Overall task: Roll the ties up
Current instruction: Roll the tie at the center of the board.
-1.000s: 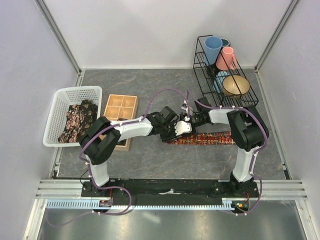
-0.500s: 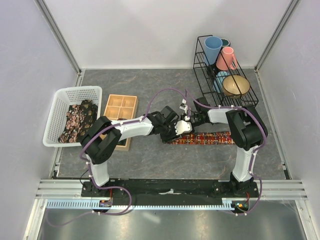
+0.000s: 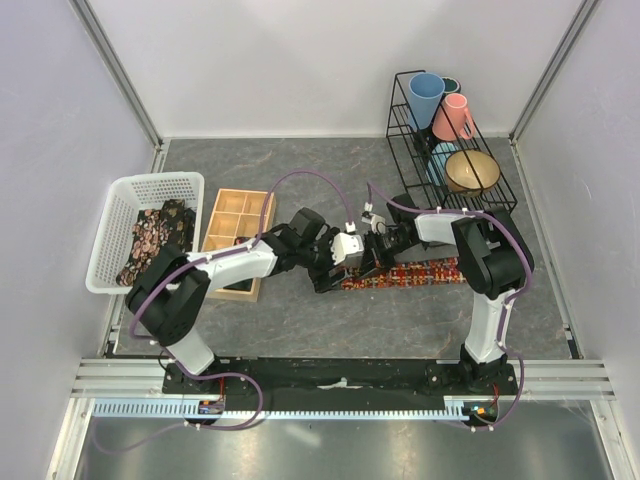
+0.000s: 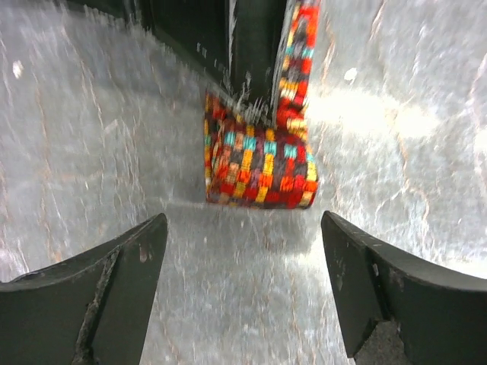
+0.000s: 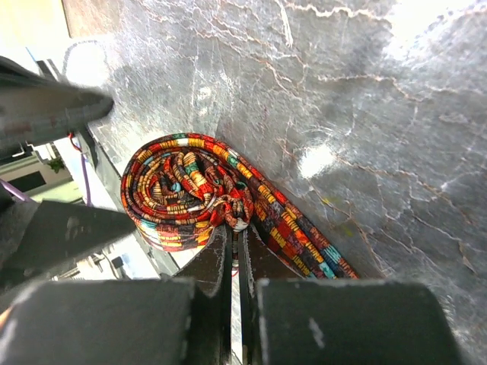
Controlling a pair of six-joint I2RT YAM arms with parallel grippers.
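Observation:
One tie [image 3: 420, 272], patterned in red, orange and yellow blocks, lies flat across the grey mat with its left end wound into a roll [image 5: 179, 190]. In the right wrist view my right gripper [image 5: 236, 226] is shut on a fold of cloth at the roll's edge, and the loose strip [image 5: 304, 243] runs off to the right. My left gripper [image 4: 243, 220] stands open, a short way back from the roll [image 4: 259, 163], with nothing between its fingers [image 4: 114, 289]. From above, both grippers [image 3: 335, 268] [image 3: 372, 255] meet at the tie's left end. More ties [image 3: 150, 240] lie in the white basket [image 3: 120, 190].
A wooden tray [image 3: 238, 218] with compartments sits between the basket and the arms, partly under the left arm. A black wire rack [image 3: 450, 130] holding cups and a bowl stands at the back right. Grey walls close in on both sides.
My left gripper opened, let go of the roll and rose a little. My right gripper closed on the roll's edge.

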